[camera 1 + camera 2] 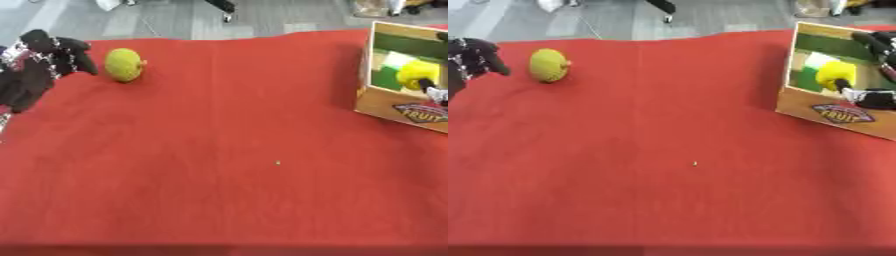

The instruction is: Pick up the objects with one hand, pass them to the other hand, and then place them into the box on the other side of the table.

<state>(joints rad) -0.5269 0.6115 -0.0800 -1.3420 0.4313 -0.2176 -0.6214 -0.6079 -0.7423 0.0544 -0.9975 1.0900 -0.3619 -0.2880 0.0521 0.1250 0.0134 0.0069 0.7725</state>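
Note:
A yellow-green round fruit (123, 64) lies on the red cloth at the far left. My left hand (39, 65) hovers just left of it, open and holding nothing, its fingertips a short gap from the fruit. A cardboard fruit box (833, 112) stands at the right edge, upright, its open top facing up. A bright yellow object (834, 75) sits inside it. My right hand (874, 96) reaches into the box from the right. Its thumb touches the yellow object, while the other fingers (878, 44) are spread above it and clear of it.
The red cloth (219, 150) covers the table, with a tiny pale speck (278, 162) near the middle. Beyond the far edge is grey floor with furniture legs. A green and white block shows inside the box.

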